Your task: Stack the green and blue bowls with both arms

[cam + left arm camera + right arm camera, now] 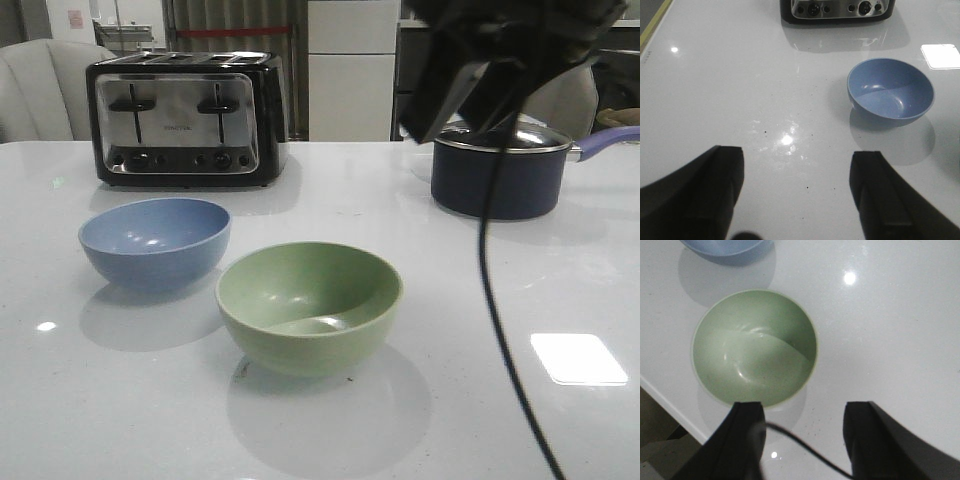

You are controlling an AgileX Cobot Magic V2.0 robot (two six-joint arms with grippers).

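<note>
Tabletop [560, 300]: It is white and shiny, and it carries both bowls. You also have a toaster [185, 118] at the back left and a dark saucepan [497, 175] at the back right.

Green bowl [309, 305]: It sits upright near the front middle of the tabletop. Nothing is inside it and nothing holds it.

Blue bowl [154, 240]: It sits upright just beside the green bowl, to the left and a bit farther back. The two look close but apart. It is empty too.

Right gripper [802, 440]: Its two fingers are spread wide. It hangs above and to the right of the green bowl and pinches nothing. A thin black cable [500, 330] hangs down from this arm.

Left gripper [795, 195]: Its fingers are spread wide too. It is over bare tabletop, with the blue bowl ahead of it and well apart. It holds nothing.

Done: You have nothing stacked yet. Both bowls are on the tabletop, each on its own.

Left to do: I think you need to grab one bowl, lift it, and set it down inside the other one. The right gripper looks closest to a grab.
</note>
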